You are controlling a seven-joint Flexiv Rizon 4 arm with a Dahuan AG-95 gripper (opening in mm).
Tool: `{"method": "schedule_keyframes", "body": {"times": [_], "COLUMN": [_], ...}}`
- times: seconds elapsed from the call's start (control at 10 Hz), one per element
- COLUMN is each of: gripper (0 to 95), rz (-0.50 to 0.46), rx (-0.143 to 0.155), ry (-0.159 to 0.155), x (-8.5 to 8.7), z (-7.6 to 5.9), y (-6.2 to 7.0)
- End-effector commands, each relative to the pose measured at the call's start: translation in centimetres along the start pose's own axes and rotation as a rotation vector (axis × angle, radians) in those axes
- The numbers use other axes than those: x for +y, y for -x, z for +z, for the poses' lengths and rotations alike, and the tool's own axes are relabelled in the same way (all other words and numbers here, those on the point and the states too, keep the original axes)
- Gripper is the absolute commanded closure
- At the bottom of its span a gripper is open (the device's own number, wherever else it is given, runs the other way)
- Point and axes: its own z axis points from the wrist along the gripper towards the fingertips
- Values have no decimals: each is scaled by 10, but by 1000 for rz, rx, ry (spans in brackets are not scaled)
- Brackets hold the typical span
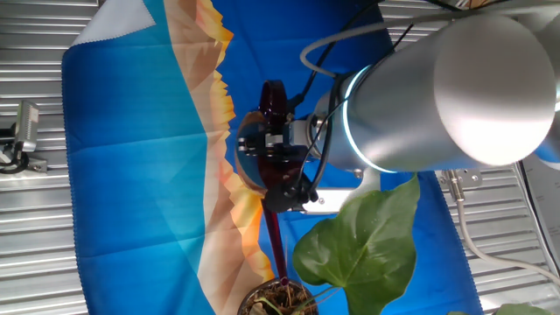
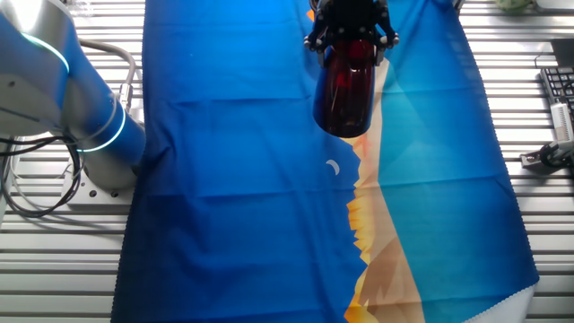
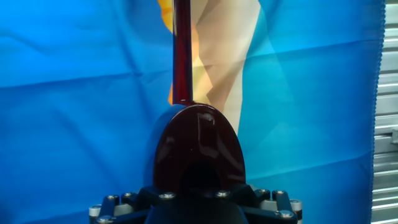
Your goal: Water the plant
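Observation:
In one fixed view the dark red watering can (image 1: 261,150) hangs above the cloth, tilted so its long spout (image 1: 276,241) slopes down toward the plant's pot. The spout tip sits just over the rim of the small round pot (image 1: 278,299) at the bottom edge. The plant's big glossy leaf (image 1: 363,245) spreads to the right of the spout. My gripper (image 1: 289,166) is shut on the can. The other fixed view shows the can (image 2: 345,90) under the gripper (image 2: 352,31); the plant is out of view there. The hand view shows the can's body (image 3: 198,146) and spout (image 3: 181,50).
A blue cloth with an orange and beige band (image 1: 140,175) covers the slatted metal table (image 1: 35,245). My thick silver arm (image 1: 455,87) hangs over the right side above the leaves. A small metal fixture (image 1: 22,136) sits at the left; a keyboard (image 2: 560,90) lies at the far right.

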Motion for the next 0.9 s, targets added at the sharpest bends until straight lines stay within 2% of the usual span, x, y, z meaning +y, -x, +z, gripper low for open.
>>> {"method": "schedule_keyframes", "body": {"times": [0.1, 0.9], "gripper": [950, 950], "rz": [1, 5], "rx": [7, 49], "ry": [1, 6], "x": [0, 0], "z": [0, -4], "y": [0, 4]}}
